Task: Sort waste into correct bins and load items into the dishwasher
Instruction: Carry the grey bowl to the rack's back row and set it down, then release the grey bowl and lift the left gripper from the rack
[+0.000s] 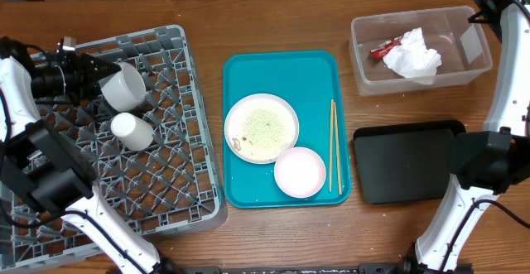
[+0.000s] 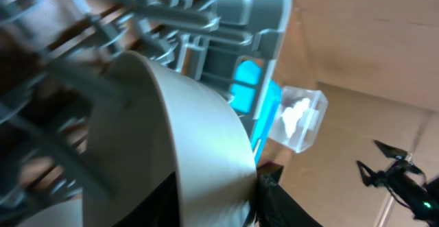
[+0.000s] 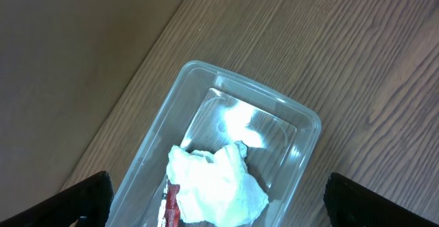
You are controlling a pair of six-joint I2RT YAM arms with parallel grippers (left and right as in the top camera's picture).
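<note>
My left gripper reaches into the grey dishwasher rack, its fingers on either side of the wall of the tilted white cup. The left wrist view is blurred, so the grip on the cup is unclear. Another white cup stands upside down in the rack beside the tilted one. On the teal tray lie the plate with rice scraps, the small white-pink bowl and the chopsticks. The clear tub holds the napkin and the red wrapper. My right gripper hangs open above it.
The shallow black tray lies right of the teal tray, below the clear tub. The right arm's base stands at the table's front edge, close to the black tray. Bare wooden table shows between the rack, the teal tray and the bins.
</note>
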